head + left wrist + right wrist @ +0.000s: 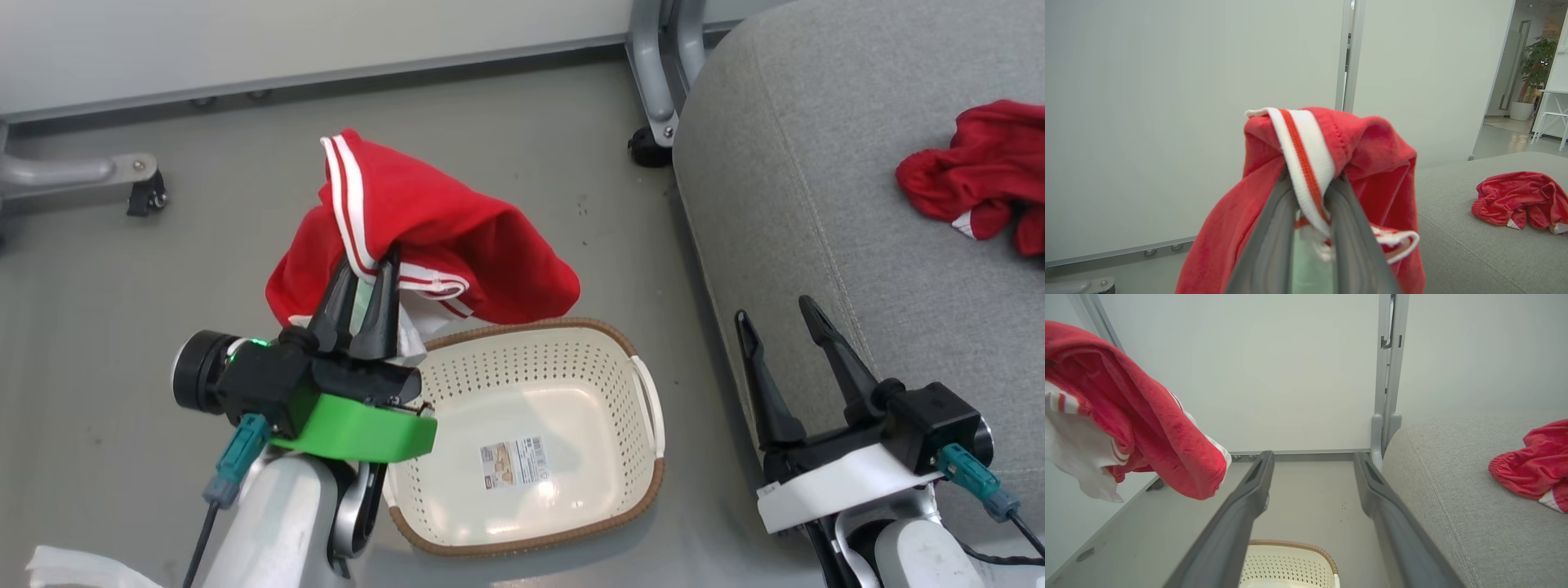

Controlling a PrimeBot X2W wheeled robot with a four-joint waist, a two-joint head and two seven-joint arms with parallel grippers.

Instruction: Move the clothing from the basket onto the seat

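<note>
My left gripper [371, 265] is shut on a red garment with white stripe trim [441, 237], which hangs in the air above the far left rim of the cream basket [563, 343]. In the left wrist view the striped band of that garment [1306, 163] is pinched between the fingers. The basket holds nothing but its paper label [513, 462]. A second red garment [984, 175] lies crumpled on the grey seat [816, 204] at the right. My right gripper [775, 314] stands open at the seat's near edge, holding nothing.
The basket stands on a grey floor [522, 139]. A white wall panel runs along the back. A metal frame leg with a castor [653, 122] stands behind the seat's corner, and another castor leg [139, 184] is at the far left.
</note>
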